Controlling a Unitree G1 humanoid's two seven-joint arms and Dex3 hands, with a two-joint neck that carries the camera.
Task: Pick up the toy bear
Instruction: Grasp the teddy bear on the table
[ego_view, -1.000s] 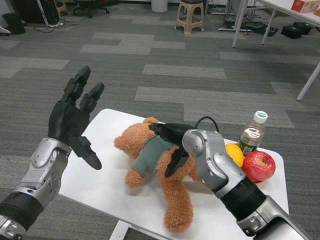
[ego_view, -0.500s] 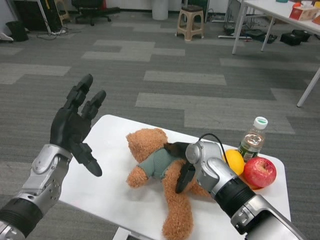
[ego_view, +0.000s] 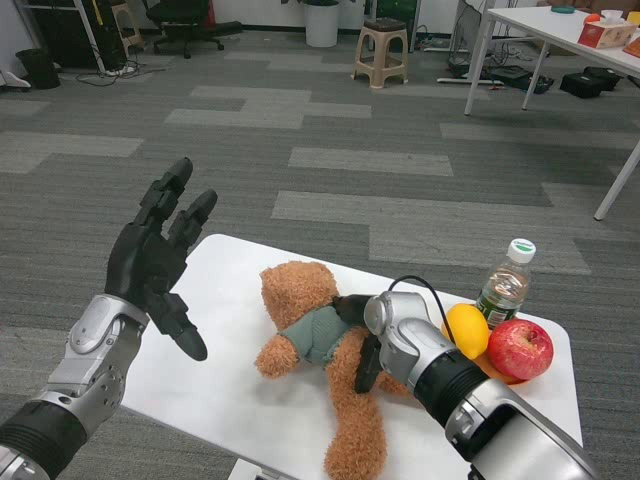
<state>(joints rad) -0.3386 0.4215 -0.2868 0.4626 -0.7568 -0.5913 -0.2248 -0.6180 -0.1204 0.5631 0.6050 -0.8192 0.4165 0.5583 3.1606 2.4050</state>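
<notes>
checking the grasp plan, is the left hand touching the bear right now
No: the left hand is raised with fingers spread, apart from the toy bear, while the right hand is on the bear's body.

Both forearms are brushed silver metal in rounded, segmented shells, with black ribbed cuffs nearer the elbow. The left hand (ego_view: 150, 265) and right hand (ego_view: 362, 340) are matte black. A thin black cable loops over the right wrist.

A brown plush toy bear (ego_view: 318, 355) in a grey-green shirt lies across the white tabletop (ego_view: 220, 380), head toward the far edge.
</notes>
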